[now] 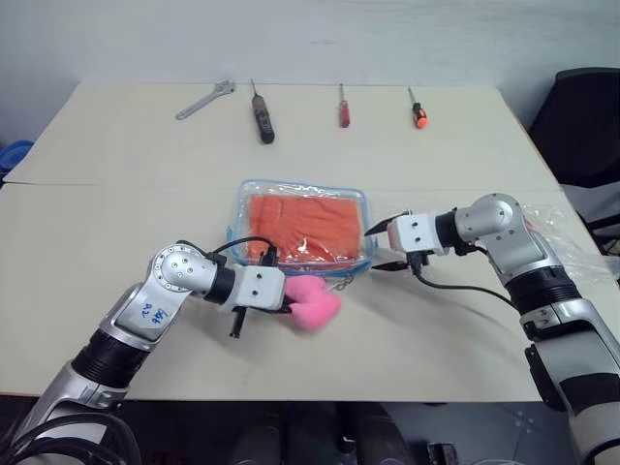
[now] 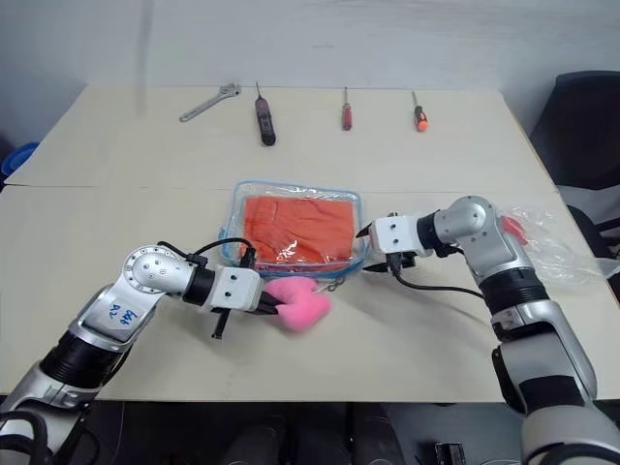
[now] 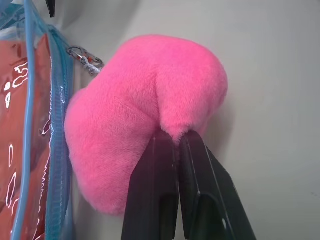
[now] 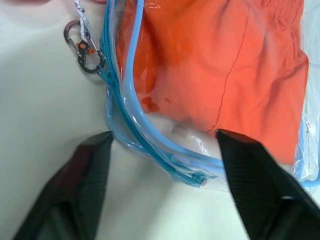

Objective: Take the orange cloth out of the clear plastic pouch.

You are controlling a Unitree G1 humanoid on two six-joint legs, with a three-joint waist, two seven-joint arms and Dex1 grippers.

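One orange cloth (image 1: 302, 225) inside clear plastic pouch (image 1: 360, 199), zipper edge closed.

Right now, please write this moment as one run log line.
left gripper: shut on pink heart | right gripper: open, straddling clear plastic pouch corner | orange cloth: inside pouch

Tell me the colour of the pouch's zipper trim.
Light blue trim on the clear plastic pouch, best seen in the right wrist view.

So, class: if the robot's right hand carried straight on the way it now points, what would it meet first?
Most likely the corner of the clear plastic pouch with light blue zipper trim: it lies between the open fingers of the right hand, just ahead. The bright orange cloth sits further inside.
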